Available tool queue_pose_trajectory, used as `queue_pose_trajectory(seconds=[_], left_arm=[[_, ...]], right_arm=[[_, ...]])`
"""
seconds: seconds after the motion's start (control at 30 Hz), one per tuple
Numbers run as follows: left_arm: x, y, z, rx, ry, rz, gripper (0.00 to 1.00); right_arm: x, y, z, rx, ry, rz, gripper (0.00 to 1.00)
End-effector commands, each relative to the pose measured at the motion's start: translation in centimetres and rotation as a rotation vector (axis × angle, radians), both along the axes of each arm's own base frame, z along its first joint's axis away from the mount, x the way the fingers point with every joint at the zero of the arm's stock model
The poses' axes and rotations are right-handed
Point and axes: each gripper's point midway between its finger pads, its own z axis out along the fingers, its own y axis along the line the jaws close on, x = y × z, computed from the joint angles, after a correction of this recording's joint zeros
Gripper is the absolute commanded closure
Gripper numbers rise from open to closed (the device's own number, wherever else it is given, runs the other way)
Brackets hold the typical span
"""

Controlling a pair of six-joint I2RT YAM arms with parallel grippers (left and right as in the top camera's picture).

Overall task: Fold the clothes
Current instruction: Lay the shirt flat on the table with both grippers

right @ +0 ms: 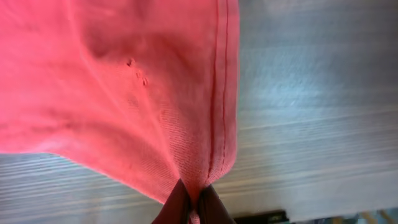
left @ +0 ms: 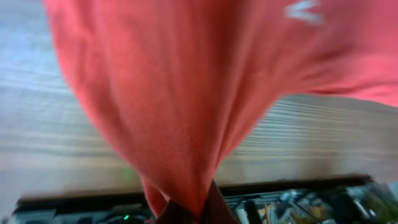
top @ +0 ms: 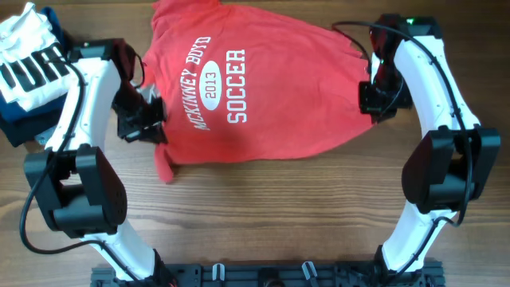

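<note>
**T-shirt clamped at both ends, needs an even spread before folding**

T-shirt [top: 255,88], red with the white lettering facing up, lies across the far middle of the bench [top: 279,223], stretched between my two arms. Its top edge runs out of the overhead view. On the collar side the left claw [top: 147,119] is clamped on a bunch of cloth, with one sleeve [top: 165,167] flopping loose just below it. The right claw [top: 373,94] is clamped on the opposite end. The right wrist view shows the stitched hem [right: 221,93] running straight into the closed jaws. Both wrist views show cloth fanning out from the pinch with the bench blurred underneath, so I judge the ends are lifted a bit. Can't tell how much lies flat.

Step in hand, my read: tension it and lay it flat. To do it well, I'd pull both claws apart evenly at the same height, then lower them together without dragging. The left pinch is bunched, so expect wrinkles there and regrip nearer a corner if it skews. Stay off the white striped garment [top: 28,56] and the navy pile [top: 22,119] at far left.
</note>
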Motion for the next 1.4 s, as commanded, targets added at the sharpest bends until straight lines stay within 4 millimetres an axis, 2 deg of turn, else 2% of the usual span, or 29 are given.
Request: queue_pose_trajectory(seconds=[0.0, 0.17, 0.33, 0.5, 0.63, 0.77, 0.83, 0.97, 1.1, 1.27, 1.33, 1.37], left_arm=[[-1.4, 3.3, -0.2, 0.223, 0.039, 0.077, 0.96], [-1.6, 4.1, 1.0, 0.243, 0.005, 0.133, 0.96], [-2.8, 4.1, 1.8, 0.244, 0.034, 0.145, 0.96], [-4.6, 4.0, 1.2, 0.252, 0.076, 0.162, 0.96], [-6.1, 4.1, 0.6, 0.277, 0.080, 0.184, 0.96], [-7.5, 4.6, 0.7, 0.324, 0.051, 0.227, 0.96], [-7.8, 5.1, 1.1, 0.367, 0.023, 0.259, 0.96], [-7.7, 5.2, 2.0, 0.367, -0.039, 0.272, 0.96], [-8.1, 5.2, 2.3, 0.371, -0.041, 0.285, 0.96], [-7.8, 5.7, 1.9, 0.389, -0.073, 0.344, 0.96], [-6.8, 6.1, 1.7, 0.391, -0.113, 0.393, 0.96], [-5.8, 6.4, 1.5, 0.389, -0.154, 0.417, 0.96]], right_arm=[[-1.7, -1.1, 0.6, 0.005, -0.015, -0.089, 0.95], [-4.6, -1.9, 0.0, 0.032, 0.000, -0.108, 0.96], [-7.6, -0.6, -0.9, 0.131, -0.010, -0.103, 0.96], [-9.7, 0.4, -1.2, 0.172, -0.058, -0.151, 0.96], [-10.0, 0.3, -0.4, 0.152, -0.133, -0.231, 0.96], [-10.2, -2.2, 0.9, 0.017, -0.219, -0.380, 0.96], [-10.2, -2.5, 1.4, 0.004, -0.247, -0.412, 0.96], [-11.3, -2.3, 0.9, 0.013, -0.194, -0.361, 0.96], [-12.4, -1.4, -0.5, 0.056, -0.146, -0.352, 0.96], [-11.8, -1.1, -0.9, 0.082, -0.174, -0.355, 0.96], [-10.4, -0.8, -1.0, 0.113, -0.223, -0.342, 0.96], [-9.1, -0.4, -0.9, 0.156, -0.270, -0.303, 0.96]])
